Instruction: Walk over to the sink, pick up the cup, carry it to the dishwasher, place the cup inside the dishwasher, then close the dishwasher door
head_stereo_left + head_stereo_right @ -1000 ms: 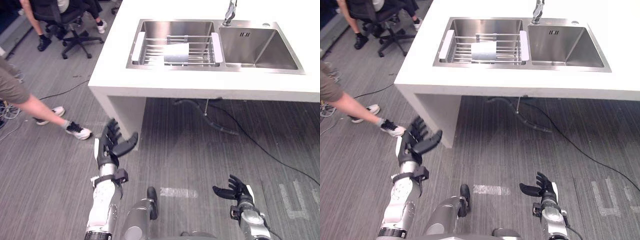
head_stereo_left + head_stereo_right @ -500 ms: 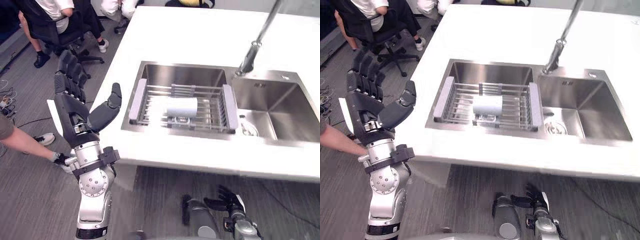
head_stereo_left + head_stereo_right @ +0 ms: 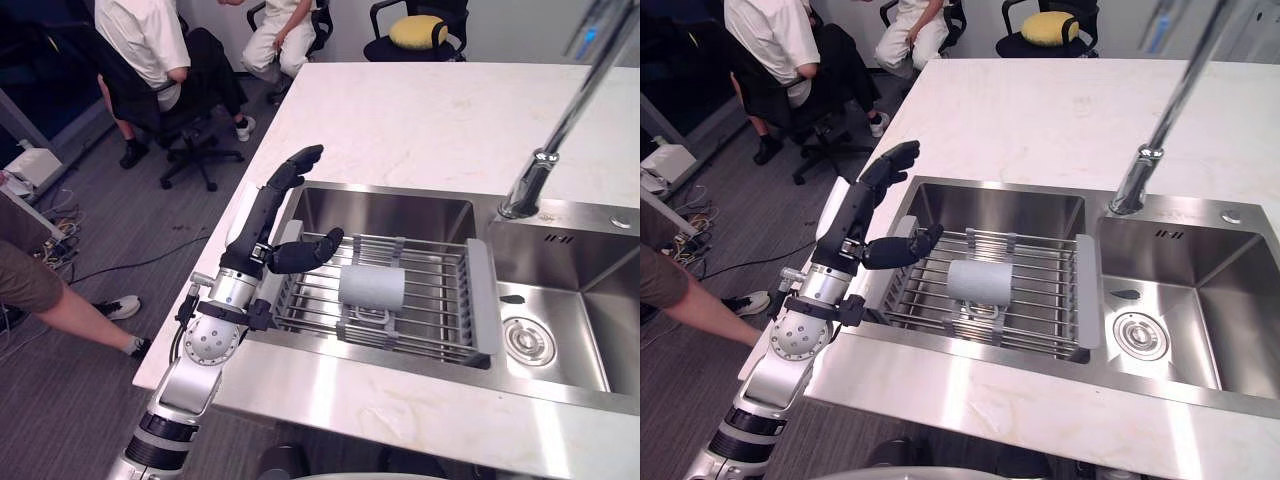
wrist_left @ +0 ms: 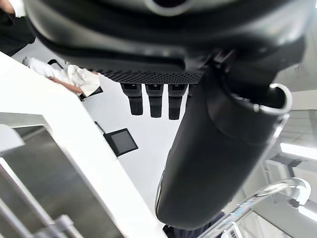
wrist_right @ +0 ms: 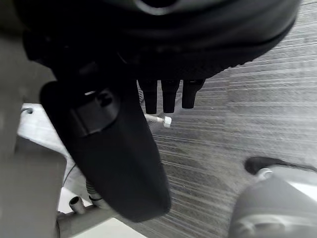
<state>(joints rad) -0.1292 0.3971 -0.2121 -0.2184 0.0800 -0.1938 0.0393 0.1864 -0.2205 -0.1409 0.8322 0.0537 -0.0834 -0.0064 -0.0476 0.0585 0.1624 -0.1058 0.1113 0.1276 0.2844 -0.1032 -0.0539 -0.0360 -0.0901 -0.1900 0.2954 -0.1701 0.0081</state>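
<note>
The cup (image 3: 372, 287) is pale grey and lies on its side on a wire rack (image 3: 440, 320) in the sink's left basin (image 3: 390, 215). My left hand (image 3: 268, 228) reaches over the basin's left rim with fingers straight and thumb pointing at the cup, a short gap away and touching nothing. In the left wrist view its thumb (image 4: 213, 148) and fingers (image 4: 148, 101) are spread in open air. My right hand (image 5: 119, 158) hangs open low over the grey floor, holding nothing.
A tall tap (image 3: 545, 165) rises between the two basins, and the right basin (image 3: 580, 330) has a drain. The white counter (image 3: 430, 120) stretches behind the sink. People sit on office chairs (image 3: 165, 70) at the back left. A person's leg (image 3: 70, 315) is at the left.
The camera has come closer and now looks at the sink from nearer. My left hand has gone from raised beside the counter to stretched over the basin's left rim toward the cup.
</note>
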